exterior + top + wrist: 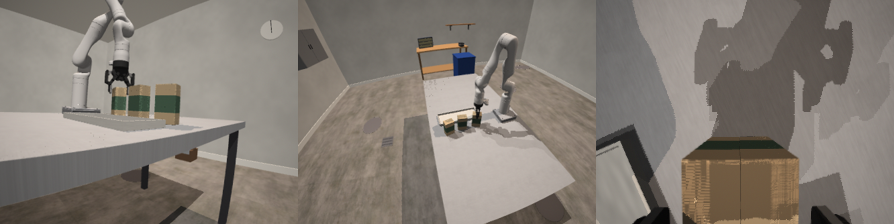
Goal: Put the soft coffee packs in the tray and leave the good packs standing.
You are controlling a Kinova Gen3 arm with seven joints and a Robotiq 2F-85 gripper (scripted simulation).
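Observation:
Three tan coffee packs with a green band stand in a row on the white table [486,161] [50,134], just in front of the flat tray [454,113] [111,121] [616,167]. In the top view they are the left pack [449,126] [167,103], the middle pack [462,121] [139,100] and the right pack [476,119] [119,101] [740,185]. My gripper [477,113] [118,90] is open, pointing down, with its fingers straddling the top of the right pack. In the wrist view only the fingertips show, at the bottom corners beside the pack's top. The tray looks empty.
The arm's base [505,115] stands on the table right of the packs. Off the table at the back are an orange shelf unit [442,58] and a blue box [464,64]. A brown box [188,155] lies on the floor under the table.

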